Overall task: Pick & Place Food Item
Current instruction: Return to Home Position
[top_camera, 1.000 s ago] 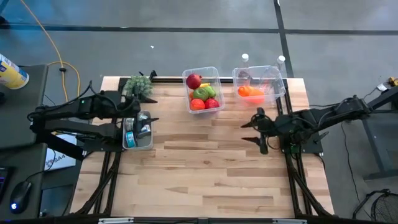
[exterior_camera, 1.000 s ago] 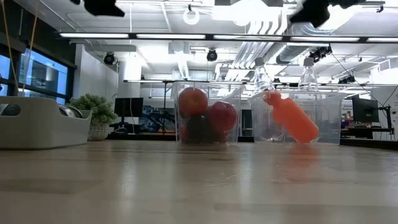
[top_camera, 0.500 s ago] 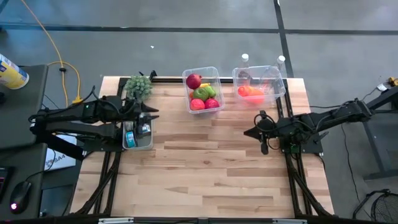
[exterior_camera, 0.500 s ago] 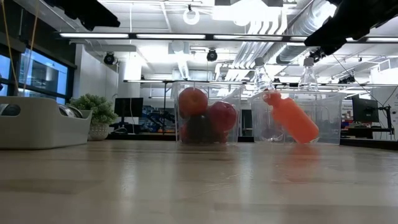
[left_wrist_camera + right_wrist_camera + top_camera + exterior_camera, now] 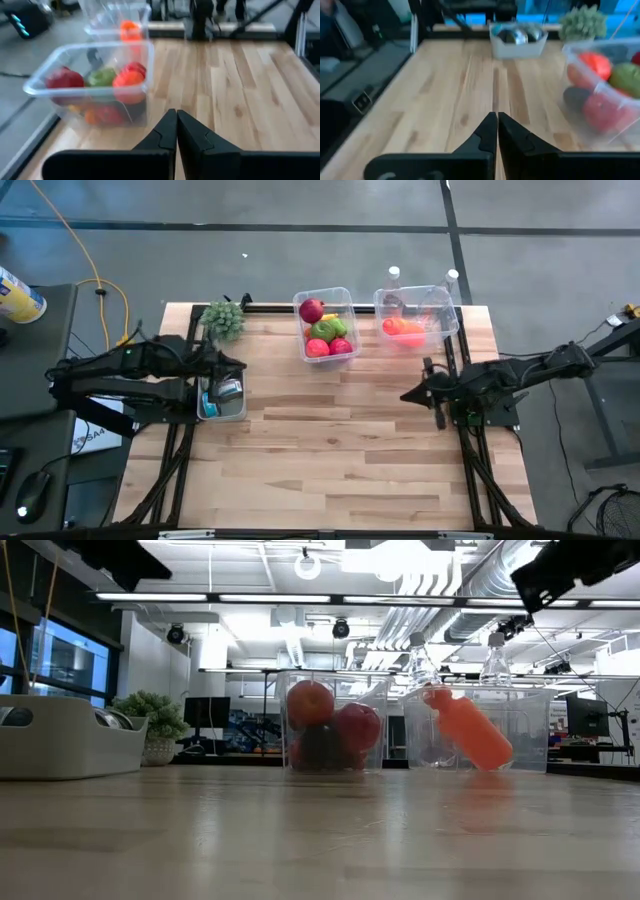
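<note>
Pale wooden table [image 5: 330, 440] bears the fruit-filled bin [image 5: 300, 330], grey floor [image 5: 300, 252] around.

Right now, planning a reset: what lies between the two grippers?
Only bare table between the left gripper and right gripper, in the high view.

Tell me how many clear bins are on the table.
2. The left bin, full of fruit, sits centrally at the far edge; the right bin beside it holds an orange item.
</note>
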`<state>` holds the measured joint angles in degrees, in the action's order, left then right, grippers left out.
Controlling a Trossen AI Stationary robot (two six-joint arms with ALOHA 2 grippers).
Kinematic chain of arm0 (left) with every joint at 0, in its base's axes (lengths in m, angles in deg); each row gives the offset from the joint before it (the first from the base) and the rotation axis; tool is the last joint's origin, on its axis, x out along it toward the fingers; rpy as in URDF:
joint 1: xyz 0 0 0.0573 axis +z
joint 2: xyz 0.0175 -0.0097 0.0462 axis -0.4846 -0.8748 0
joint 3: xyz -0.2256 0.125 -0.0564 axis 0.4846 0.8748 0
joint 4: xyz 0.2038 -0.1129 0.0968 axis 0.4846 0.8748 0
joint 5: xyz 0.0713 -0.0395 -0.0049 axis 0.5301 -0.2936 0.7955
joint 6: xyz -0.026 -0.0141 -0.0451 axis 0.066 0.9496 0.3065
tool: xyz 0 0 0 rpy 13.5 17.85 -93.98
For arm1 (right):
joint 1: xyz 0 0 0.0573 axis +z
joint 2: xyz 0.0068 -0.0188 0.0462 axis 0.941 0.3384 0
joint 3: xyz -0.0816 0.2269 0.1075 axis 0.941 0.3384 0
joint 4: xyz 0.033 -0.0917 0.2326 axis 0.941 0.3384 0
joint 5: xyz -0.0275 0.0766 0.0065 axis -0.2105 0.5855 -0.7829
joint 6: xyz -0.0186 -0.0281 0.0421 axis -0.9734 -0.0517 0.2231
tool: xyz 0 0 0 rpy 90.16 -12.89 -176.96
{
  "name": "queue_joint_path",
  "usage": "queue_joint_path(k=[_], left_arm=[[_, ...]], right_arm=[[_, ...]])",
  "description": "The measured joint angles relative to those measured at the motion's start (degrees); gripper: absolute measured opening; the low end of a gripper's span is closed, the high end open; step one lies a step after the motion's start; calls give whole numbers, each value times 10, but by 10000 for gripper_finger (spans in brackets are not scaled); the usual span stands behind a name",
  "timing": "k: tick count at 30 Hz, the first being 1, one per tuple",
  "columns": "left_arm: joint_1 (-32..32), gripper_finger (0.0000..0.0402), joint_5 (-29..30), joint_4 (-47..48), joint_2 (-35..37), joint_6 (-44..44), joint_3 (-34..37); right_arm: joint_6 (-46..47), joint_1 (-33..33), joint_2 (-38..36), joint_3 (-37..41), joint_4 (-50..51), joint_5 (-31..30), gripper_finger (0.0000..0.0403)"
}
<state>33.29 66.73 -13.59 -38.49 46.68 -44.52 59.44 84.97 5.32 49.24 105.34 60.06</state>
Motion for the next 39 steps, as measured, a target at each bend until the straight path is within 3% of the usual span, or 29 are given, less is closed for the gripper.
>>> queue_joint_path(k=[8,16,25,35,39], left_arm=[[0,2,-3,-9,125,10,22],[0,2,-47,-112,261,60,155],[-1,2,-66,-176,243,92,257],[-1,2,-38,-306,250,87,383],[-2,2,-53,-331,242,81,398]], right_arm=[[-44,0,-137,57,-54,0,3],[-94,0,-222,211,-279,18,2],[-57,-20,-235,278,-298,18,1],[-31,-25,-233,278,-269,15,1],[-16,-25,-233,278,-266,-55,1]])
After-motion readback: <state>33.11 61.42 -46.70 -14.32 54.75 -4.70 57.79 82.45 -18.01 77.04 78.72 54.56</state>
